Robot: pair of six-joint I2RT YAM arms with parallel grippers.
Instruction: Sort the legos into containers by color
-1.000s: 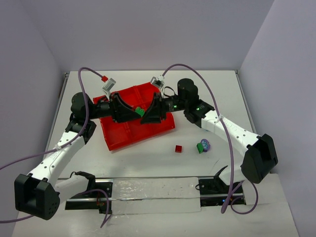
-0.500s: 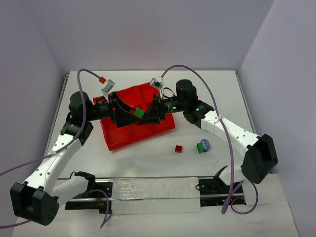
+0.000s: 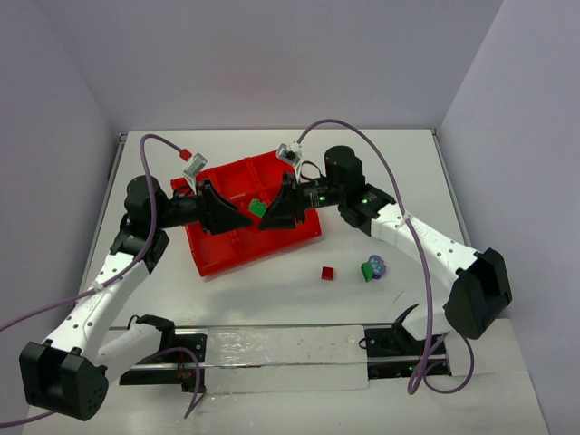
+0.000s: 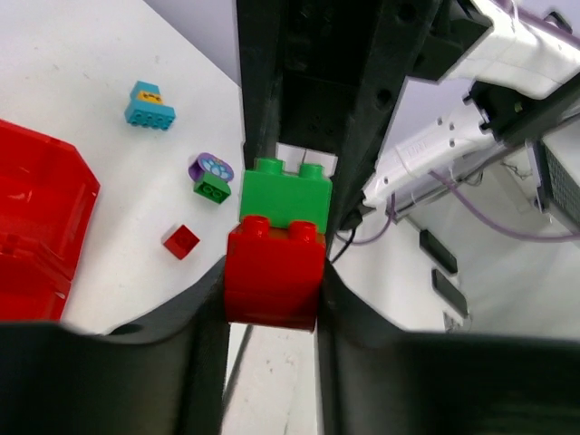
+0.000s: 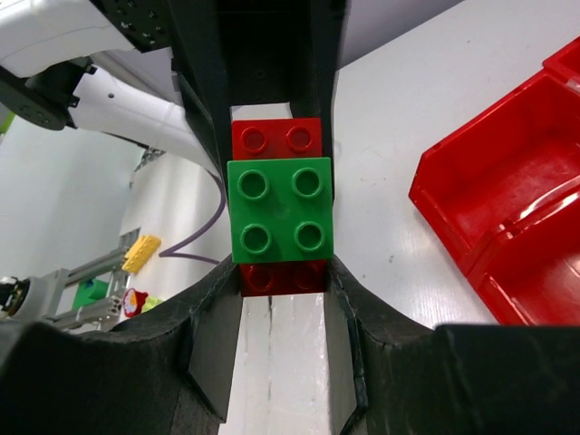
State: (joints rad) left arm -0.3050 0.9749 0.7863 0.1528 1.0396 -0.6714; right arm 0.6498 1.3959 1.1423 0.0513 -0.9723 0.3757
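My two grippers meet above the red tray. Between them is a green brick stuck onto a red brick. In the left wrist view my left gripper is shut on the red brick, with the green brick beyond it between the right gripper's black fingers. In the right wrist view my right gripper is shut at the green brick and the red brick under it. On the table lie a red brick and a green-and-purple piece.
The tray's compartments show in the wrist views. A light blue brick lies on the table beyond the green-and-purple piece. A yellow brick lies far left in the right wrist view. Cables arc over both arms.
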